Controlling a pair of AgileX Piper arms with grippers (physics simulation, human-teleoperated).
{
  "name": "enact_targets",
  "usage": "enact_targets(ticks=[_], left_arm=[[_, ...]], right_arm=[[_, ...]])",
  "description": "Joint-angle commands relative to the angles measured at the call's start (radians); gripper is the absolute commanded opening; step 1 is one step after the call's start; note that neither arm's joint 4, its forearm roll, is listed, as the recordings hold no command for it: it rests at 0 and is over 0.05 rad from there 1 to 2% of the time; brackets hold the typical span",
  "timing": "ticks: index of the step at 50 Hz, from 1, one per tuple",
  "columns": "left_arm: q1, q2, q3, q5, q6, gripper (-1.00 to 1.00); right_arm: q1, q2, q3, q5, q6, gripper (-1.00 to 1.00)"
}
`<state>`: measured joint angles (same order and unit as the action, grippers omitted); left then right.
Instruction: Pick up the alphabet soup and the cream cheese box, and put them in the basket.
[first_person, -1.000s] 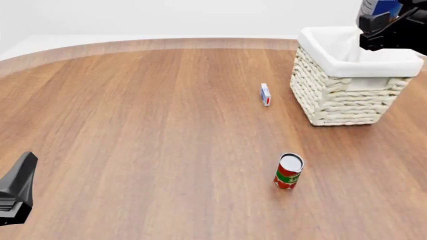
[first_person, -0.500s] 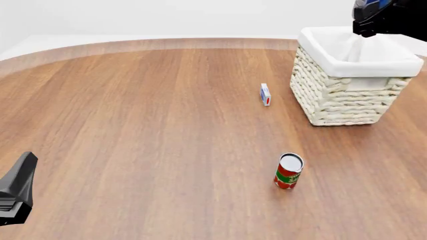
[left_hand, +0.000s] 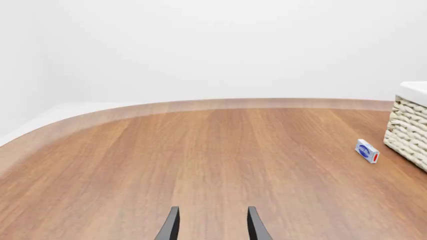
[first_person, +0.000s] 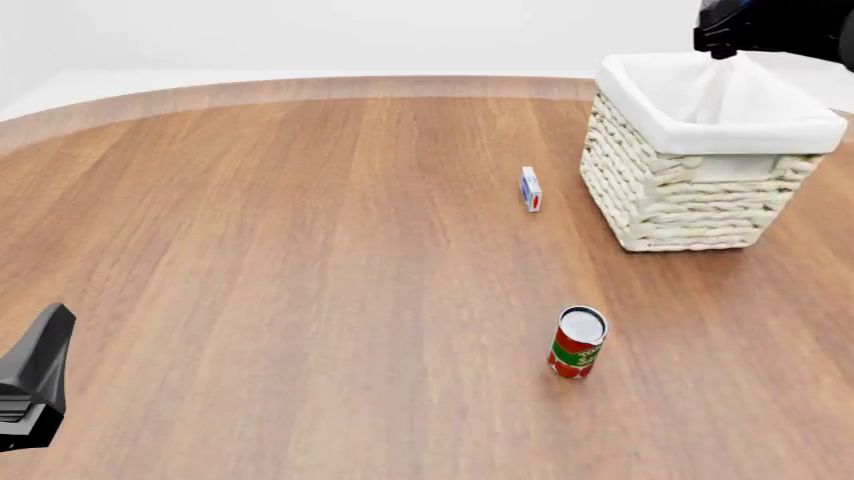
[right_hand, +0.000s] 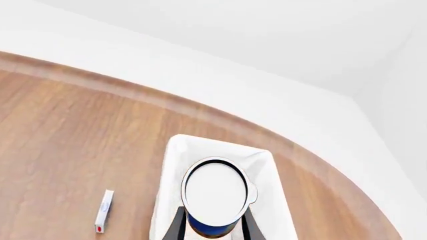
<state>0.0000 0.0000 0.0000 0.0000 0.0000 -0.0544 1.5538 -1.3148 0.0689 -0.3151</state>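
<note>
My right pincer (right_hand: 211, 226) grips the alphabet soup (right_hand: 217, 196) between its 2 fingers, holding the can high above the basket (first_person: 694, 190), over its cloth-lined opening. The cream cheese box (first_person: 531, 188) stands on edge on the table (first_person: 267, 250), just left of the basket and apart from it. A red and green can (first_person: 577, 342) stands upright well in front of the basket, nearer my side. My left pincer (left_hand: 212, 226) hangs low over bare wood far left of the basket, fingers parted, holding nothing.
</note>
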Motion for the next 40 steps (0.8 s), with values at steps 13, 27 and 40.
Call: enact_targets(ticks=[13,27,40], left_arm=[[0.0,0.0,0.0,0.0,0.0,1.0],[0.0,0.0,0.0,0.0,0.0,1.0],[0.0,0.0,0.0,0.0,0.0,1.0]], right_arm=[[-0.048,0.196,-0.207,0.061,0.004,-1.0],[-0.073,0.296,-0.298,0.093,-0.023,-1.0],[-0.07,0.395,-0.392,0.144,-0.046,-1.0]])
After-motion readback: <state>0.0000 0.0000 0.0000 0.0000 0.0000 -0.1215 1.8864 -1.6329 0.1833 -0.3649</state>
